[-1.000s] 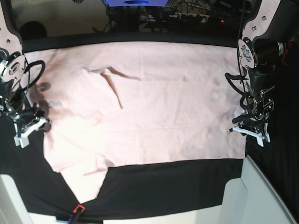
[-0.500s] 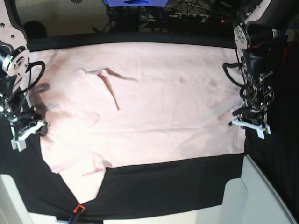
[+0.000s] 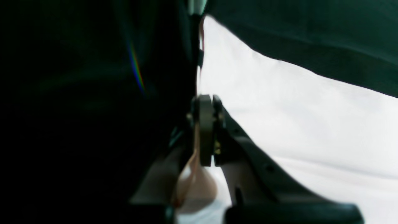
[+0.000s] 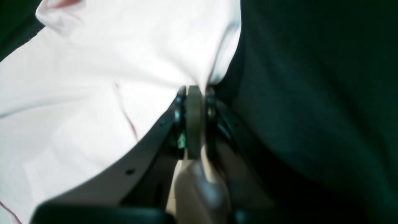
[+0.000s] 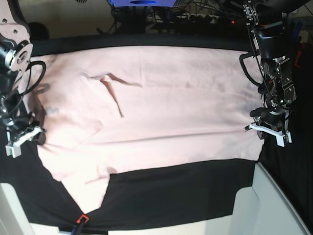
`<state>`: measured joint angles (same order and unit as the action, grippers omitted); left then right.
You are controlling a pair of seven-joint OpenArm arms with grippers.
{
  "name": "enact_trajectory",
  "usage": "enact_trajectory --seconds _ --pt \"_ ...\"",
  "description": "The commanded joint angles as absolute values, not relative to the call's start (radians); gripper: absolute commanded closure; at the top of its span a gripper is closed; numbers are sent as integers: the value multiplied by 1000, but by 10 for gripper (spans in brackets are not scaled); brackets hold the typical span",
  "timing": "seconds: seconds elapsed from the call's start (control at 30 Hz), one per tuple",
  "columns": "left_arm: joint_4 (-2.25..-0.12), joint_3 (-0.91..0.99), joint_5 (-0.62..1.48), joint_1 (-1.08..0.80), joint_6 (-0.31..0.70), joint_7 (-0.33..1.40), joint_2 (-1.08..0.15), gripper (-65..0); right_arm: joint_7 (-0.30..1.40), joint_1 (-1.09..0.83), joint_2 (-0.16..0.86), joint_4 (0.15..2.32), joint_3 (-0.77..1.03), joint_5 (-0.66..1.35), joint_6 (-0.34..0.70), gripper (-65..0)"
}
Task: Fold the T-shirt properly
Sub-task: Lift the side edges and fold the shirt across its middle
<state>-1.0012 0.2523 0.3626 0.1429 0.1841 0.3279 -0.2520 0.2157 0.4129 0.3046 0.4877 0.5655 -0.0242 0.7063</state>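
The pale pink T-shirt (image 5: 161, 107) lies spread plain side up on the black table cloth (image 5: 181, 191), with a raised crease (image 5: 110, 90) left of its middle and a sleeve (image 5: 85, 188) hanging toward the front left. My left gripper (image 5: 266, 128) is at the shirt's right edge, shut on the fabric. In the left wrist view the left gripper (image 3: 206, 130) pinches a strip of the T-shirt (image 3: 295, 118). My right gripper (image 5: 22, 138) is shut on the shirt's left edge. The right wrist view shows the right gripper (image 4: 194, 102) with the T-shirt (image 4: 93, 62) bunched into its closed jaws.
A pale raised block (image 5: 274, 205) stands at the front right corner and another (image 5: 12, 210) at the front left. A small red and blue item (image 5: 80, 220) lies at the cloth's front edge. Cables and equipment (image 5: 195, 19) run behind the table.
The left gripper has closed on the shirt's right edge. The right gripper has shifted outward, the left one has risen, and the shirt is drawn wider and flatter between them.
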Motion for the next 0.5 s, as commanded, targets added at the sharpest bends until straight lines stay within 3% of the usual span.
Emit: enact_trajectory --seconds 0.0,0.47 --pt "-1026 257 361 151 171 308 -269 0 206 432 328 529 567 -5 698 0" --pt "-1241 257 363 1 171 308 -237 0 329 334 306 766 572 -2 698 0"
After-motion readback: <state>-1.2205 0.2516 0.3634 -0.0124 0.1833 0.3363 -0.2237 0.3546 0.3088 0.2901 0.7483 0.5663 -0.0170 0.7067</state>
